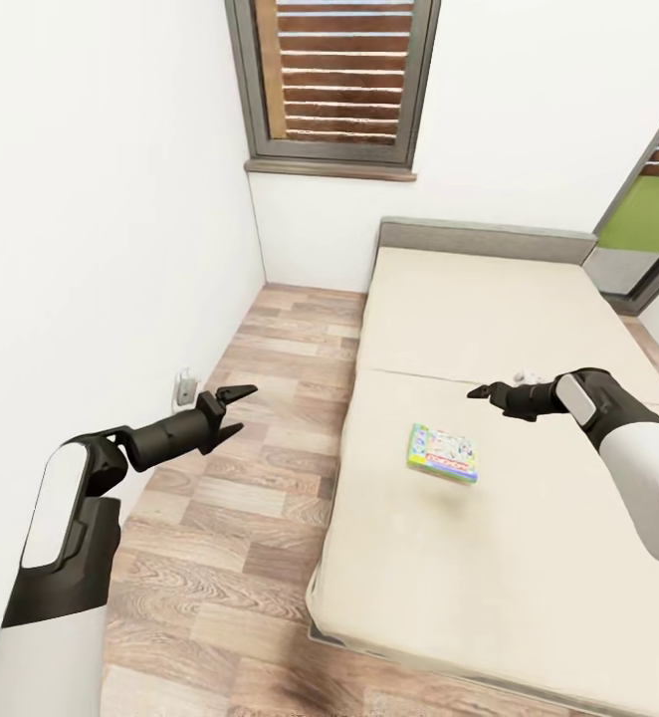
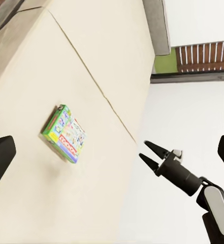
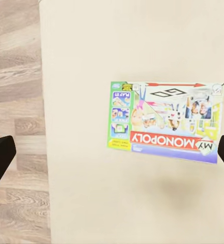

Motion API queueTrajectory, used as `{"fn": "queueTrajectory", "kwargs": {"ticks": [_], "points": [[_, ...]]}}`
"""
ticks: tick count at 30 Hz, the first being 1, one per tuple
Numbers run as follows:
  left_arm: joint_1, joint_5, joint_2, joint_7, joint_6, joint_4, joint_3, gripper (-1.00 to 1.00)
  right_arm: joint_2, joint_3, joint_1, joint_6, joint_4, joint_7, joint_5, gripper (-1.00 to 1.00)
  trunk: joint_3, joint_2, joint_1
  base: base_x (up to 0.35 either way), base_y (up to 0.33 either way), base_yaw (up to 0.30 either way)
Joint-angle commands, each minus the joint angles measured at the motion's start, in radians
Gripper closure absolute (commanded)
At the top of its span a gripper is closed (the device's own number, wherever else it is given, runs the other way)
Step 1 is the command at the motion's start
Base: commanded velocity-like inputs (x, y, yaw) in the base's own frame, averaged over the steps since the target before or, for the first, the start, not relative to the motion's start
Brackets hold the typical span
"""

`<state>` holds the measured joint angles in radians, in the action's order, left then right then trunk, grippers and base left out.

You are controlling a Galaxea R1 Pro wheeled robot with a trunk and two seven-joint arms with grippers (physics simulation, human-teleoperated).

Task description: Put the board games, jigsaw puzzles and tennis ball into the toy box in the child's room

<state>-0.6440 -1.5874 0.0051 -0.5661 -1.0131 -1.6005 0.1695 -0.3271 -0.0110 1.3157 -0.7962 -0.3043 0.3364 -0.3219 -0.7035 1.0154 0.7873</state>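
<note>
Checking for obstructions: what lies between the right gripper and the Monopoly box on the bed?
Nothing: in the head view only bare beige bed cover separates the right gripper from the Monopoly box.

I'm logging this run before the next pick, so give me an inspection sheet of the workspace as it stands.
Surface: bed, beige cover, grey headboard.
Job's things: Monopoly box lies flat on the bed, untouched.
Clutter: nothing seen.
Grippers: left gripper open, empty, over the floor; right gripper empty, above the bed beyond the box, jaws hard to judge.
Cables: nothing seen.
Surroundings: wood-plank floor, white walls, shuttered window.
</note>
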Motion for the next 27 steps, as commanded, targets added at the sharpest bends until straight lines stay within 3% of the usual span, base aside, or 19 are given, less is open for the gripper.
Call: {"fn": "queueTrajectory", "kwargs": {"ticks": [1,7,14,19,27], "points": [[-0.001,-0.01,-0.001,-0.006,-0.003,-0.002,-0.008,-1.0,-0.001,-0.001,0.001,-0.004,-0.001,0.004,0.003,-1.0,-0.003,0.001,0.0,0.0,0.0,0.072],[-0.002,-0.011,-0.003,0.004,-0.003,-0.004,-0.039,-1.0,-0.005,-0.001,0.002,-0.004,-0.001,0.003,0.003,-1.0,-0.012,0.001,0.0,0.0,0.0,0.072],[-0.002,-0.012,0.0,0.022,-0.003,-0.005,-0.047,-1.0,-0.015,-0.002,0.002,-0.004,-0.002,0.003,0.003,-1.0,-0.024,0.001,0.0,0.0,0.0,0.072],[-0.001,-0.012,0.003,0.062,-0.004,-0.005,-0.047,-1.0,-0.02,-0.002,0.004,-0.005,-0.002,0.003,0.004,-1.0,-0.032,0.001,0.0,0.0,0.0,0.072],[0.002,-0.022,0.007,0.174,-0.004,-0.004,-0.039,-1.0,-0.052,-0.004,0.006,-0.005,-0.003,0.003,0.004,-1.0,-0.07,0.057,0.031,0.0,0.0,0.072]]}}
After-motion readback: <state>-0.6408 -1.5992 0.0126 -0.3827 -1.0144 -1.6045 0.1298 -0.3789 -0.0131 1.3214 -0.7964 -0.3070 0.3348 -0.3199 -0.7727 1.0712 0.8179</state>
